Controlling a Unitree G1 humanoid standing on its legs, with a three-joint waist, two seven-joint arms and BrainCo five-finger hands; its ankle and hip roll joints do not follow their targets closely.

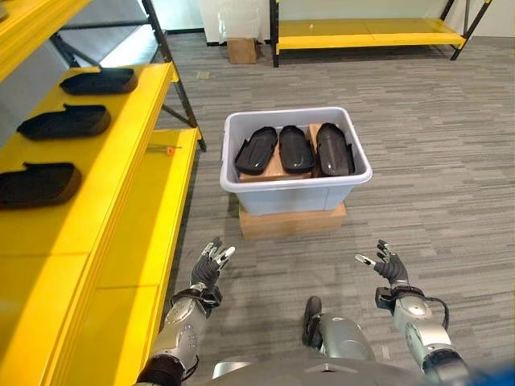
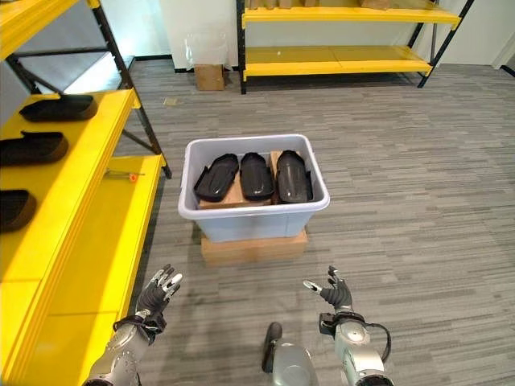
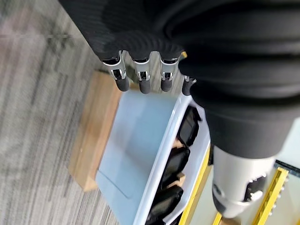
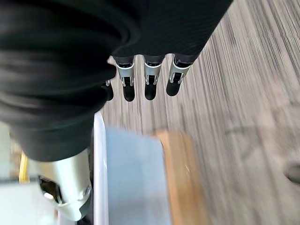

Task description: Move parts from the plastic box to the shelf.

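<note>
A pale grey plastic box (image 1: 299, 195) stands on a flat cardboard carton (image 1: 291, 221) on the floor ahead of me. Three black curved parts (image 1: 295, 148) lie side by side inside it on cardboard boxes. Three more black parts (image 1: 67, 121) rest in a row on the yellow shelf (image 1: 96, 217) at my left. My left hand (image 1: 208, 268) hovers low in front of the box, near the shelf edge, fingers straight and empty. My right hand (image 1: 389, 266) hangs at the same height on the other side, fingers spread and holding nothing.
A second yellow rack (image 1: 370, 34) stands against the far wall, with a small cardboard box (image 1: 241, 50) beside it. A small orange-handled tool (image 1: 165, 149) lies on the lower yellow shelf board. Grey striped carpet surrounds the box.
</note>
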